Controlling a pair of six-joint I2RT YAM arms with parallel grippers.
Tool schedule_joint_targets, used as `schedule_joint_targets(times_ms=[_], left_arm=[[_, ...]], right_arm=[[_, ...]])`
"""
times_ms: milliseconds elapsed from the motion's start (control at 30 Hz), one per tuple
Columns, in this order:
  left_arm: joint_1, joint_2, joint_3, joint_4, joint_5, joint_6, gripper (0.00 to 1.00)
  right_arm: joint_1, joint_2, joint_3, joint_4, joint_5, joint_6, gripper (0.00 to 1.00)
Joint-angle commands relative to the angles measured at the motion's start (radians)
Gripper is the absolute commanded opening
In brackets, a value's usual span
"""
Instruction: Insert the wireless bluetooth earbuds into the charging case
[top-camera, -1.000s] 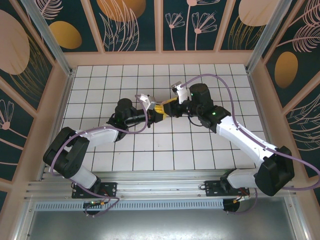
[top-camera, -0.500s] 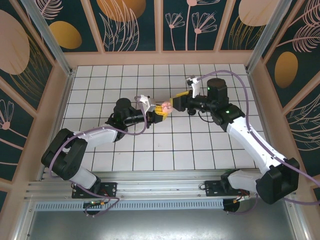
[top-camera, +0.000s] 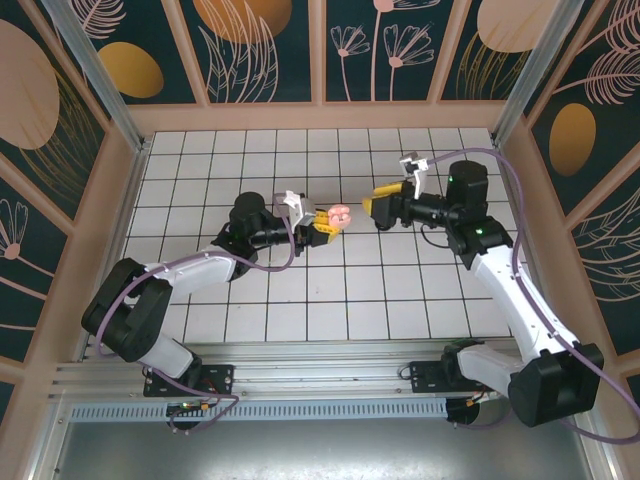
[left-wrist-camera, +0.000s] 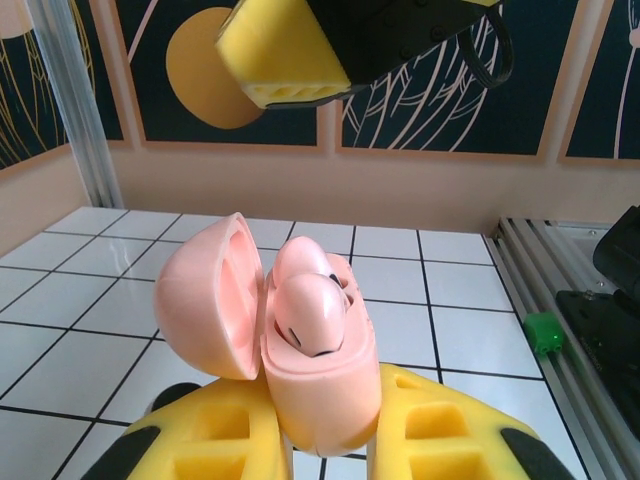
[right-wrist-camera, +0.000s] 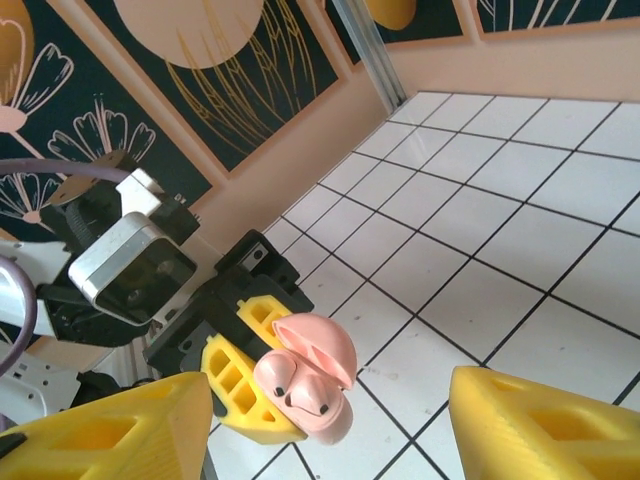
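Currently the left gripper pinches the pink charging case between its yellow fingers above the middle of the tiled worktop. Its lid is hinged open, with two pale pink earbuds seated inside. Nearby, the right gripper hangs empty, fingers spread.

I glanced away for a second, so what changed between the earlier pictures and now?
The right end effector opened and drew back to the right, away from the pink charging case. The left end effector still grips that case, lid open, two pink earbuds seated inside.
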Motion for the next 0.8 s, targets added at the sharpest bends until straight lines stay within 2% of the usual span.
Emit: schedule_joint_targets(times_ms=[0,267,400,467,533,767], left_arm=[[-0.006,-0.015,0.038,-0.029,0.037,0.043,0.03],[-0.009,0.000,0.085,-0.116,0.052,0.116,0.03],[-0.009,-0.013,0.091,-0.130,0.060,0.136,0.03],[-0.008,-0.018,0.096,-0.143,0.064,0.146,0.03],[-0.009,-0.023,0.102,-0.152,0.068,0.154,0.03],[-0.010,-0.041,0.112,-0.182,0.081,0.178,0.03]], right_arm=[[-0.037,-0.026,-0.016,0.041,-0.145,-0.131,0.66],[-0.062,-0.065,-0.039,-0.022,-0.228,-0.439,0.71],[-0.063,-0.117,-0.084,-0.031,-0.215,-0.577,0.76],[-0.063,-0.125,-0.086,-0.077,-0.212,-0.647,0.81],[-0.063,-0.123,-0.084,-0.135,-0.212,-0.732,0.82],[-0.044,-0.109,-0.096,-0.191,-0.171,-0.829,0.82]])
